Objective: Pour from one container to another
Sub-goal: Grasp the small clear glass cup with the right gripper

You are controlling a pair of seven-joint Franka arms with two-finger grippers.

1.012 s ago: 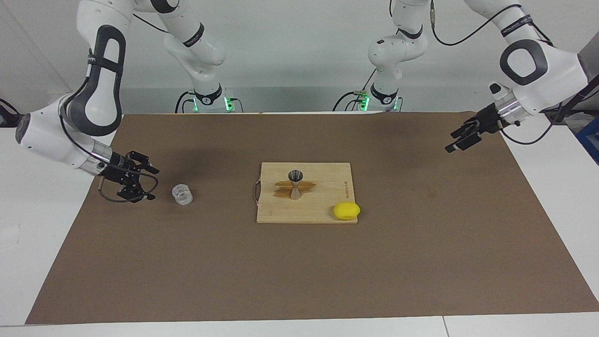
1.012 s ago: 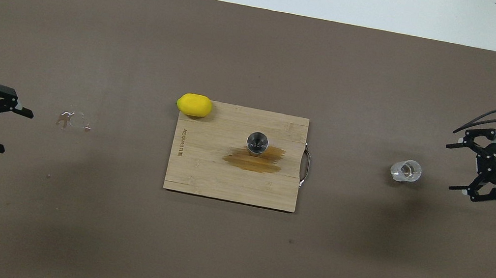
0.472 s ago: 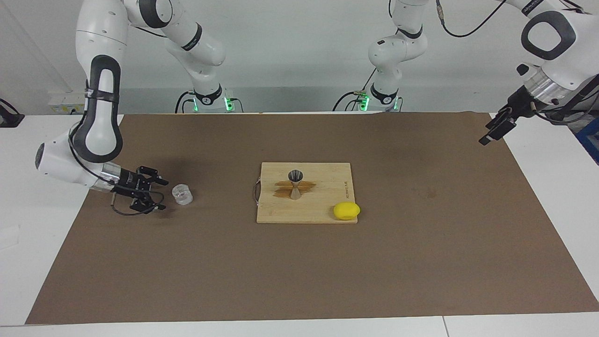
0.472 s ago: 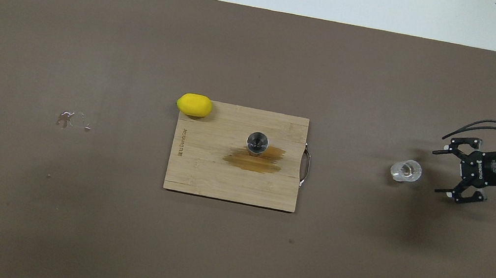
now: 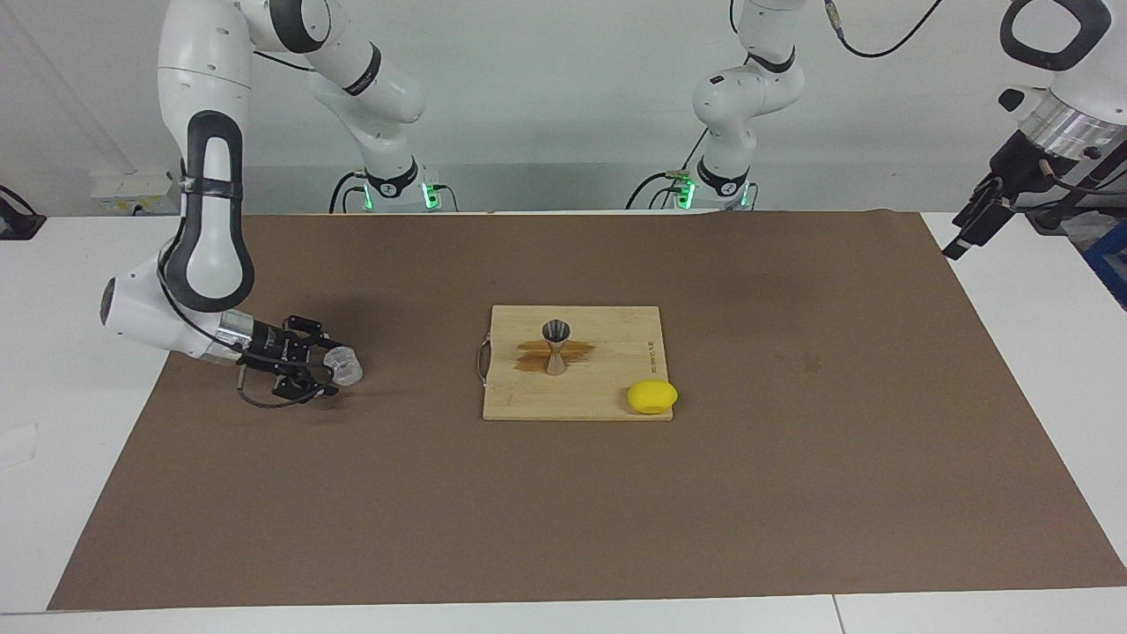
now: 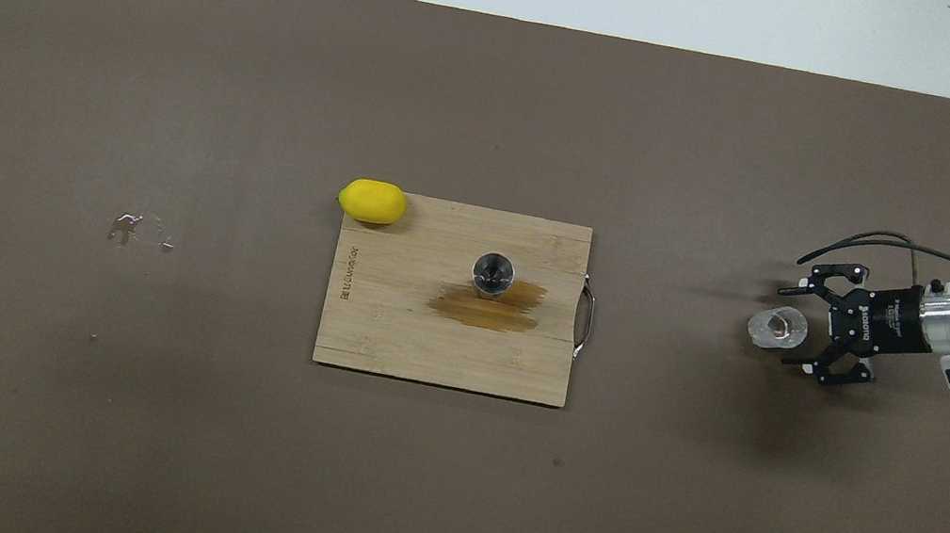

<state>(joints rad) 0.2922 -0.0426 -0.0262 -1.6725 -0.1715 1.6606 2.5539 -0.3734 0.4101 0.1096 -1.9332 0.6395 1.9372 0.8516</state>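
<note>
While upright on the mat, clear cup [image 5: 345,366] between open right pincer [image 5: 324,364] fingertips, ungripped

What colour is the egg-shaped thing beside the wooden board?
Bright yellow: the lemon, clearest in the overhead view.

Robot lab: 2 arms [image 5: 202,176] flank a table with a few things on it.

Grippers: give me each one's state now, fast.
Right gripper: open, its fingers on either side of the small clear glass cup, not yet gripping it.
Left gripper: open, raised at the table's edge, holding nothing.
</note>
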